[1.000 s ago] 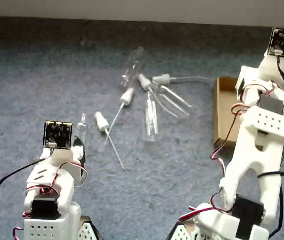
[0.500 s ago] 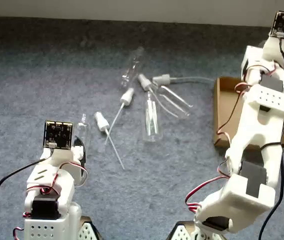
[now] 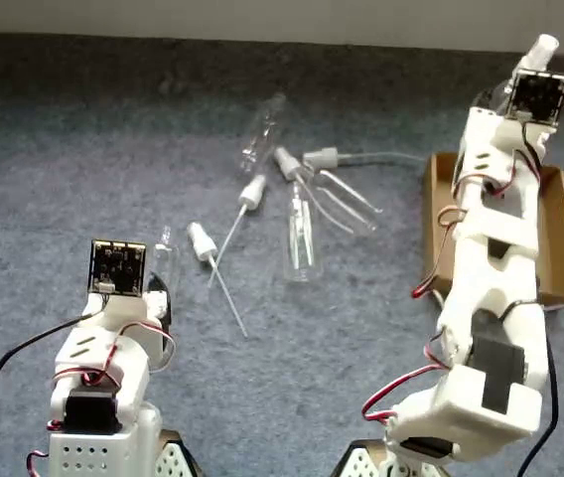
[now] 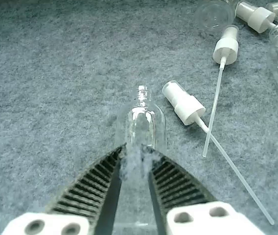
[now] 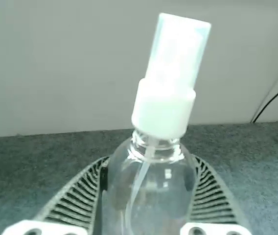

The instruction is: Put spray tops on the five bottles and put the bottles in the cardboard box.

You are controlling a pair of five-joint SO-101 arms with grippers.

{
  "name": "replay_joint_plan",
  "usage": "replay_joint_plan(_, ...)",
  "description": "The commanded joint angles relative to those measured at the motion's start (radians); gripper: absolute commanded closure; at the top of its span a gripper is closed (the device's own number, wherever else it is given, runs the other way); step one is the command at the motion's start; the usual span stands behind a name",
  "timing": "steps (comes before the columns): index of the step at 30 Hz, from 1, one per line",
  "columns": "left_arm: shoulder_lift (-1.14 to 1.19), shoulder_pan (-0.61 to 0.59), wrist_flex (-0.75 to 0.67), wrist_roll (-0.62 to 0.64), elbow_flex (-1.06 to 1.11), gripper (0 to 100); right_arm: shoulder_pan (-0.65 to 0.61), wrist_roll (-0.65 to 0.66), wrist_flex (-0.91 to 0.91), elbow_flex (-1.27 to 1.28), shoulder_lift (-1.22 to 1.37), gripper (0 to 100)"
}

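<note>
My left gripper (image 4: 136, 152) is shut on nothing, above a clear bottle (image 4: 140, 120) that has no top and lies on the grey felt, neck pointing away. From above, that bottle (image 3: 164, 260) is at the near left. My right gripper (image 5: 149, 171) is shut on a clear bottle (image 5: 149, 196) with a white spray top (image 5: 171, 78) fitted, held up with the wall behind it. In the high view its top (image 3: 540, 46) pokes out past the far end of the cardboard box (image 3: 439, 224). Two loose spray tops (image 3: 203, 242) (image 3: 252, 191) with long tubes lie mid-table.
Several more clear bottles (image 3: 302, 238) (image 3: 262, 129) (image 3: 347, 204) and two more tops (image 3: 287, 162) (image 3: 322, 157) lie in a cluster at the far centre. The right arm (image 3: 491, 298) stretches over the box. A pale wall runs along the far edge.
The right arm has stretched out over the box, and its gripper is now shut on the capped bottle. The left arm and the bottle below it have stayed put.
</note>
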Motion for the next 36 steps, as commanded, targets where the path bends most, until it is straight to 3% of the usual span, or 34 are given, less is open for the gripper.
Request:
replay_joint_plan(1, -0.001, 0.027, -0.051, -0.011, 0.008, 100, -0.044, 0.009, -0.143, 0.116, -0.137, 88.9)
replay_joint_plan(7, -0.001, 0.027, -0.048, -0.011, 0.008, 100, -0.045, 0.011, -0.197, 0.263, -0.157, 88.9)
replay_joint_plan(18, -0.001, 0.027, -0.052, -0.011, 0.030, 100, -0.039, 0.008, -0.208, 0.278, -0.157, 88.9)
replay_joint_plan(25, -0.001, 0.027, -0.052, -0.011, 0.031, 100, -0.039, 0.012, -0.532, 0.437, -0.156, 88.9)
replay_joint_plan(30, -0.002, 0.025, -0.055, -0.012, 0.045, 100, -0.042, 0.006, -0.628, 0.515, -0.156, 88.9)
replay_joint_plan(36, -0.002, 0.025, -0.173, -0.127, 0.128, 100, -0.044, 0.011, -0.779, 0.587, -0.156, 88.9)
